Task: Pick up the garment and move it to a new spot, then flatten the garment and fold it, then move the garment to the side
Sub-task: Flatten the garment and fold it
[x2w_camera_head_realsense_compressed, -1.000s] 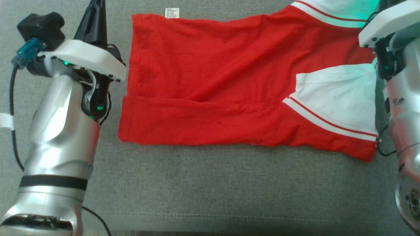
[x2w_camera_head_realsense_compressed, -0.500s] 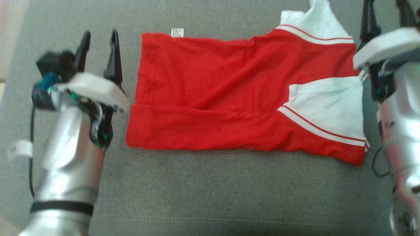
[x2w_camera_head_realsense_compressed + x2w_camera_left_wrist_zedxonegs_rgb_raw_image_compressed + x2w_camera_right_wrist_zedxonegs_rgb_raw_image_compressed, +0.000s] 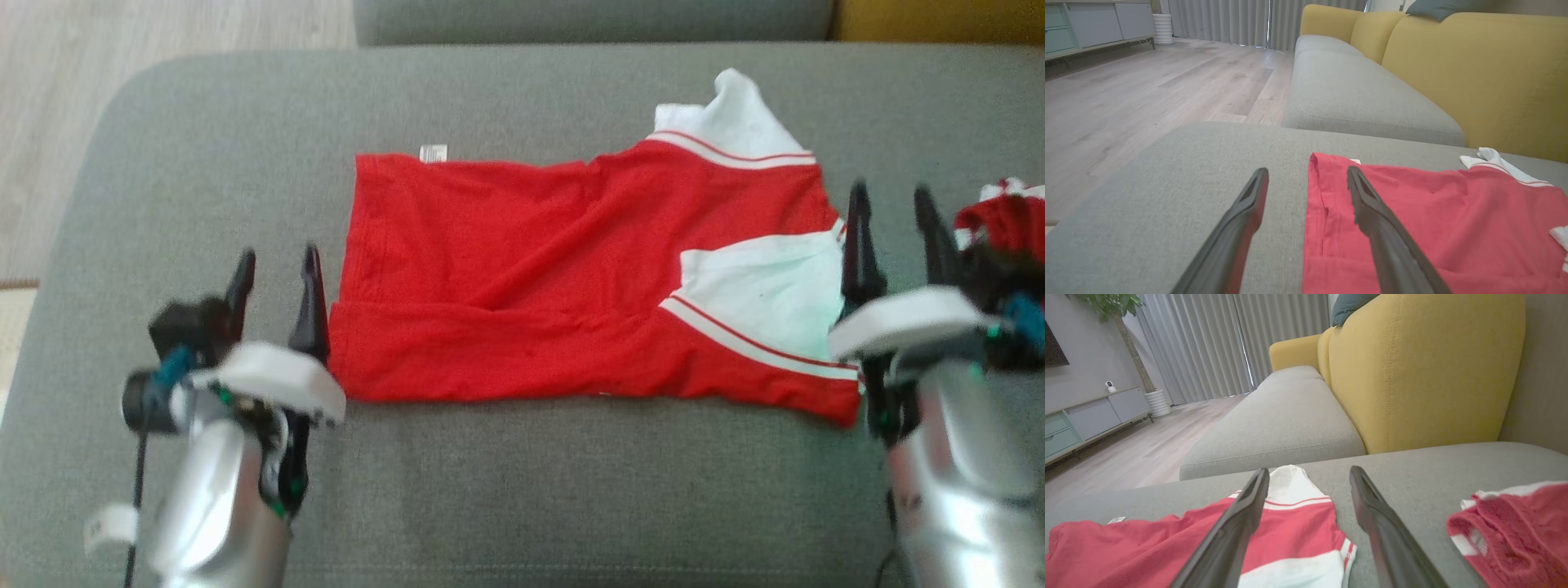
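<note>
The garment [image 3: 539, 278], a red shirt with white sleeves, lies spread across the middle of the grey sofa cushion [image 3: 522, 490]. Its long edge at 6 o'clock looks doubled up over the body, with one white sleeve [image 3: 767, 290] turned in on top, so the move to a new spot, the flattening and a first lengthwise fold appear done. The other sleeve pokes out at about 1 o'clock, and a small label [image 3: 433, 153] shows at the 11 o'clock corner. Judging by its length, at least one crosswise fold is left, and then the shift to the side.

The left gripper [image 3: 277, 255] sits at 8 o'clock from the garment's centre, just beside its hem end, fingers spread and holding nothing. In the left wrist view one finger is over the red cloth and the other over bare cushion. The right gripper [image 3: 890, 192] is at 3 o'clock, just beside the sleeve end, jaws likewise wide apart and empty. Both forearms come up from the 6 o'clock edge, fingers pointing to 12. A second crumpled red piece [image 3: 1008, 224] lies beyond the right gripper at 3 o'clock.
</note>
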Available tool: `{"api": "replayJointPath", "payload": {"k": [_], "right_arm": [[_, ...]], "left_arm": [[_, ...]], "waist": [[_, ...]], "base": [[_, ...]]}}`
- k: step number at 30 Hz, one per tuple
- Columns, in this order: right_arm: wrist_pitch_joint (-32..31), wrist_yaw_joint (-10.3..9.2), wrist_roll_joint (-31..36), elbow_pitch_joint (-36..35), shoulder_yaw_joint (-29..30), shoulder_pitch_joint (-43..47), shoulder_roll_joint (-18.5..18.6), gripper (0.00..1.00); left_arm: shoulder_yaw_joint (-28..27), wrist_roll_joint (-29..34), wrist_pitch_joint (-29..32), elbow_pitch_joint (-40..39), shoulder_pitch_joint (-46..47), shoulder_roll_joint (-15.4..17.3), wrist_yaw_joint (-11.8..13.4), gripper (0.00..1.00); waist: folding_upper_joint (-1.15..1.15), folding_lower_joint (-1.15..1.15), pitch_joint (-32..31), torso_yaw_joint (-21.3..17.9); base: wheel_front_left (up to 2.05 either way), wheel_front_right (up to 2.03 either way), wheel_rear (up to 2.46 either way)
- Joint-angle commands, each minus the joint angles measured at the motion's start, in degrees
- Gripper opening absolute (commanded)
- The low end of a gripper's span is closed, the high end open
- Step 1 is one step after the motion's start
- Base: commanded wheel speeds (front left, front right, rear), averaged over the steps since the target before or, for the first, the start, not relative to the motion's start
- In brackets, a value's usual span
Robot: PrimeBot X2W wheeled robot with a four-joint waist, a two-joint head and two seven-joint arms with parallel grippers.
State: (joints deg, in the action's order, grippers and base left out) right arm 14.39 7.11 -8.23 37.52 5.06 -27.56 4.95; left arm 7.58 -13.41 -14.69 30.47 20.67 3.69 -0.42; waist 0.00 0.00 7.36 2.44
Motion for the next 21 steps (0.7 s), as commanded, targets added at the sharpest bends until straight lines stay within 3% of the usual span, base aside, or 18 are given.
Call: {"api": "replayJointPath", "payload": {"k": [1,10,17,21], "right_arm": [[0.6,0.37,-0.37,-2.45,-0.89,0.29,-0.84,1.0],[0.61,0.37,-1.48,-5.7,-1.95,8.19,-1.99,1.0],[0.61,0.37,-2.22,-6.02,-2.86,7.93,-2.05,1.0],[0.51,0.37,-2.56,-6.36,-4.02,5.86,-2.06,1.0]], "left_arm": [[-2.24,0.84,-0.3,-2.59,0.12,0.84,0.29,1.0],[-3.03,1.26,-0.3,-6.55,-9.52,-0.58,0.99,1.0],[-2.62,1.69,-0.3,-6.42,-8.86,-0.73,0.8,1.0],[-2.34,1.91,-0.3,-4.04,-5.2,-0.51,-0.88,1.0]], "waist": [[0.0,0.0,-1.63,-0.42],[0.0,0.0,-3.66,-1.63],[0.0,0.0,-2.86,-1.78],[0.0,0.0,-0.65,-2.12]], "base": [[0.0,0.0,0.0],[0.0,0.0,0.0],[0.0,0.0,0.0],[0.0,0.0,0.0]]}}
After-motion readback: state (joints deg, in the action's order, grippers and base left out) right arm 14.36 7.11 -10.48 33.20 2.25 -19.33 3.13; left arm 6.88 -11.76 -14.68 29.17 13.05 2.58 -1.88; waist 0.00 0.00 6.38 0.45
